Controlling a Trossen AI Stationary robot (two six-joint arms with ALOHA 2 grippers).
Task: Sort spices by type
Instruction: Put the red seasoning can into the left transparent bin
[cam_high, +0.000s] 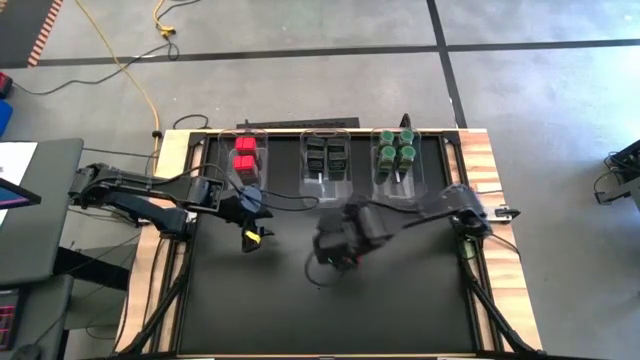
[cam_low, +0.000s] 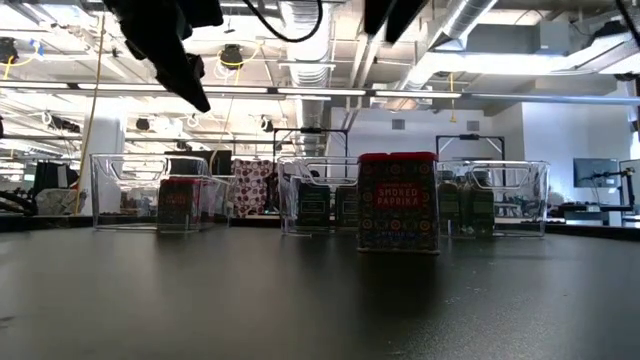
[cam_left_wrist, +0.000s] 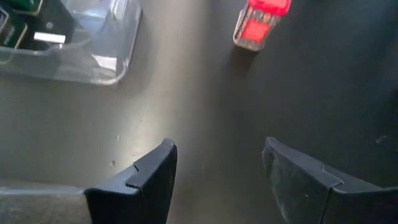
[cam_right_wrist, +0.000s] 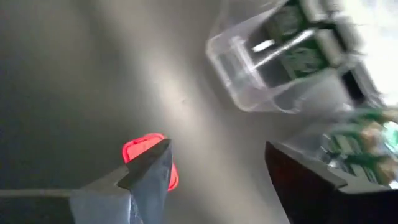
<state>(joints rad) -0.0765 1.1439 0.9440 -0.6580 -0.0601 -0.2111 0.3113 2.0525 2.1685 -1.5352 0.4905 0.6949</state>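
Observation:
One red-topped spice tin (cam_low: 398, 203), labelled smoked paprika, stands upright on the black table, apart from the bins. It also shows in the left wrist view (cam_left_wrist: 261, 22) and, partly behind a finger, in the right wrist view (cam_right_wrist: 146, 152). My right gripper (cam_right_wrist: 217, 149) hangs open above the tin, blurred in the high view (cam_high: 335, 250), with nothing between its fingers. My left gripper (cam_high: 255, 238) is open over bare table left of the tin, its fingers (cam_left_wrist: 149, 168) empty. Other spices sit in the bins: red-topped (cam_high: 245, 160), dark (cam_high: 327, 158), green-lidded jars (cam_high: 397, 152).
Three clear plastic bins stand in a row along the far edge: the left bin (cam_high: 243, 133), the middle bin (cam_high: 327, 132) and the right bin (cam_high: 378, 175). The black tabletop (cam_high: 330, 310) stretches toward the near edge. Wooden rails (cam_high: 505, 290) border the sides.

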